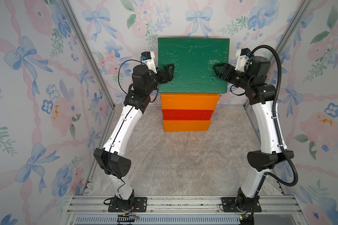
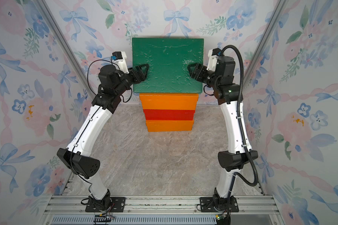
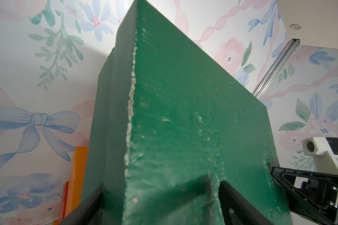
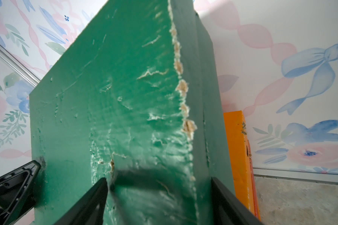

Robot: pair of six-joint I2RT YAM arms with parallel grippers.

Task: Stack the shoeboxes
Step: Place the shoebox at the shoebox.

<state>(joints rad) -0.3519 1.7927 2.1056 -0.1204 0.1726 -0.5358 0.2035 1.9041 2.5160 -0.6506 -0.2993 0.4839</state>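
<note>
**Green shoebox topped the stack, a gripper at each end**

The green shoebox (image 1: 192, 64) sat as the fourth tier on the upper orange shoebox (image 1: 189, 102). Below that came the red shoebox (image 1: 186, 115) and the lower orange shoebox (image 1: 186, 125). The column stood at the middle of the counter's (image 1: 174, 161) far edge, close to the back wall (image 1: 183, 17).

A box this wide does not fit one gripper, which is likely why each arm took an end. The left gripper (image 1: 170, 70) and right gripper (image 1: 218, 70) faced each other across the lid. Each had one finger lying on top and the other reaching around the end edge.

In its wrist view the right gripper's fingers (image 4: 92, 200) stood open astride the green shoebox, not pinching it. The left gripper's fingers (image 3: 234, 204) straddled the box too. Whether they were gripping or merely standing beside the faces could not be told.

The box appeared to rest squarely, its front edge roughly parallel with the tiers beneath, so the stacking looked all but done.

Room was tight behind and open in front. The side walls (image 1: 98, 64) stood near both raised elbows. The safest way out was probably sideways and then back toward the counter's near edge, without dragging the lid.
</note>
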